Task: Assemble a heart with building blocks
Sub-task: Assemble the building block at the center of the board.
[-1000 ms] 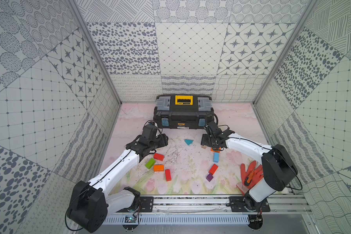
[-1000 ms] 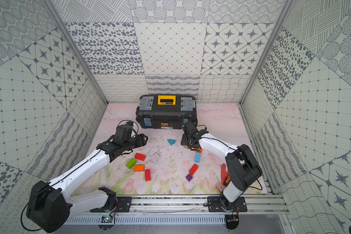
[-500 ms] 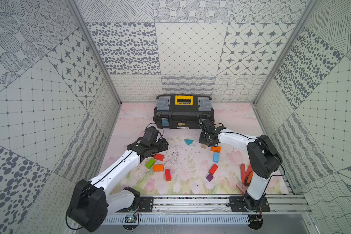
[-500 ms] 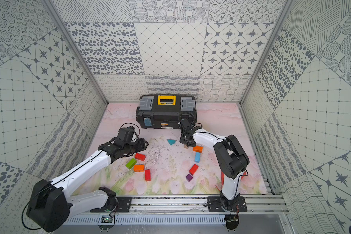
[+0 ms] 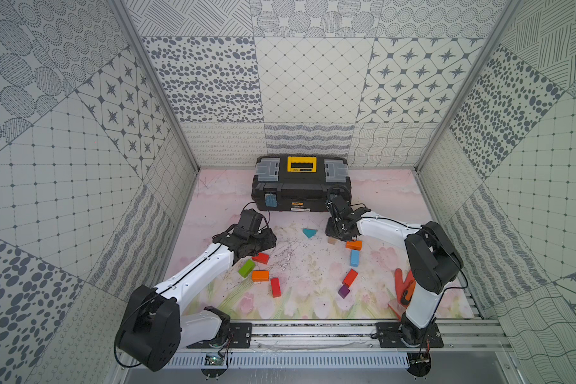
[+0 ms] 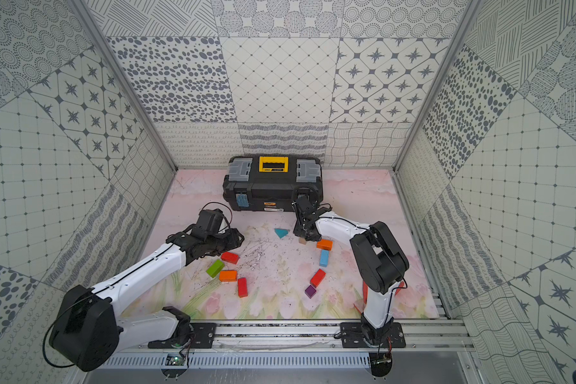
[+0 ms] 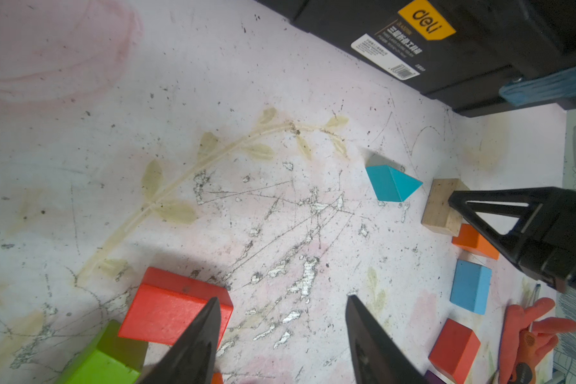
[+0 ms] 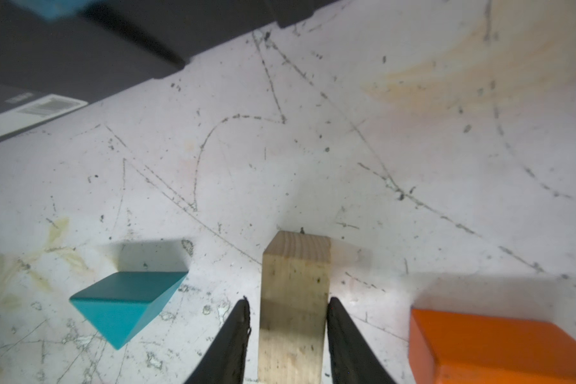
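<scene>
A plain-wood block [image 8: 295, 299] lies on the mat between the teal triangle [image 8: 127, 302] and an orange block [image 8: 499, 345]. My right gripper [image 8: 286, 301] is part open around it, one finger on each long side. In both top views this gripper [image 5: 336, 236] [image 6: 305, 234] is low over the wood block [image 5: 331, 240]. Light blue [image 5: 354, 258], red [image 5: 350, 277] and purple [image 5: 344, 291] blocks run toward the front. My left gripper [image 7: 281, 299] is open and empty, one fingertip over a red block [image 7: 177, 309] beside a green one [image 7: 103, 359]. No heart outline shows.
A black toolbox [image 5: 301, 192] with a yellow handle stands at the back, close behind the right gripper. A red-orange glove [image 5: 403, 282] lies at the front right by the right arm's base. An orange block [image 5: 260, 275] and another red one [image 5: 275, 287] lie front left.
The right gripper shifted left from the orange block to the plain-wood block and began to close around it, its elbow swinging inward. The left gripper sank lower toward the mat.
</scene>
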